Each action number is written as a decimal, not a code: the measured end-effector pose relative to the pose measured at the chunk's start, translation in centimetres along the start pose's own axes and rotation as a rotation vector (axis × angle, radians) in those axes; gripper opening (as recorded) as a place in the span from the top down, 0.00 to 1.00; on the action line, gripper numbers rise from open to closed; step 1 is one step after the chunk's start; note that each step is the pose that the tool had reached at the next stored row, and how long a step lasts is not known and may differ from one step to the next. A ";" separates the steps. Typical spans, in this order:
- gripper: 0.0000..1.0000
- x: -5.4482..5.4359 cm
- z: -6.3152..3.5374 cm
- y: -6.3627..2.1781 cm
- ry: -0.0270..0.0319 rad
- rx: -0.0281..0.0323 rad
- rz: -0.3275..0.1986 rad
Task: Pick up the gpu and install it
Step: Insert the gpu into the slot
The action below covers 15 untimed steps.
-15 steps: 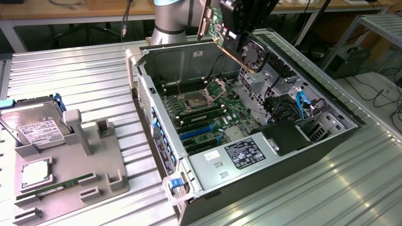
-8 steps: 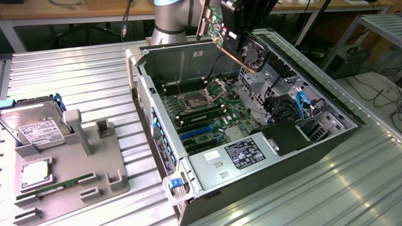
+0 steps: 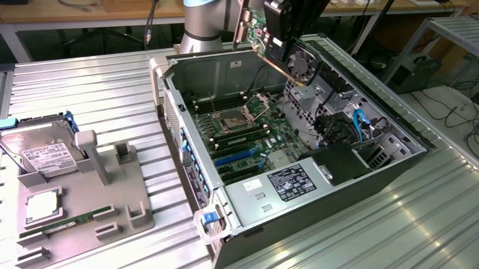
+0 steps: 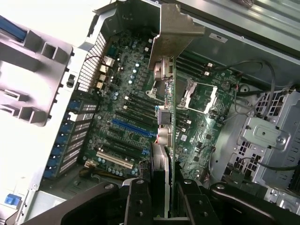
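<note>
end effector (image 4: 161,180) closed on the gpu (image 4: 172,136), card edge-on between its fingers, silver bracket at the far end sticking out past them. gpu held up above the open computer case (image 3: 295,185), not in a slot. exterior view: gpu near the top, round fan visible, over the case's far side. below it inside the case: green motherboard (image 4: 136,101) with blue slot (image 4: 132,127) and dark slots beside it, cables (image 3: 358,120) toward the exterior view's right. case sits on the ribbed metal counter (image 3: 97,84). at the exterior view's left, just beside the case, grey parts tray (image 3: 112,210) with hard drive (image 3: 41,148), green memory stick (image 3: 67,224) and small white-labelled part (image 3: 42,205).
</note>
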State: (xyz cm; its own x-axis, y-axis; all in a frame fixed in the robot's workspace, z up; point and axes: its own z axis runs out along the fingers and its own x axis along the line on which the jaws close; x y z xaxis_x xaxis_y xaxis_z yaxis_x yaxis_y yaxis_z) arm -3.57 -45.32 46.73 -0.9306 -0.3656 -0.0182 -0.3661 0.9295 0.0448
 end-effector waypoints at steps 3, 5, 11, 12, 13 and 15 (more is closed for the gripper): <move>0.73 0.0 0.00 -0.01 0.0001 -0.0010 -0.009; 0.73 0.0 0.00 -0.02 0.0000 -0.0018 -0.014; 0.73 0.0 0.00 -0.03 0.0001 -0.0040 -0.033; 0.73 0.0 0.00 -0.03 0.0001 -0.0043 -0.036; 0.73 0.0 0.00 -0.04 0.0002 -0.0046 -0.039; 0.73 0.0 0.00 -0.04 0.0003 -0.0053 -0.046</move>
State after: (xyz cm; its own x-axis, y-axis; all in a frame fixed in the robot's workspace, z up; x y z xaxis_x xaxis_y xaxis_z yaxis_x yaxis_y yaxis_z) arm -3.57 -45.36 46.72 -0.9130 -0.4075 -0.0201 -0.4080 0.9116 0.0492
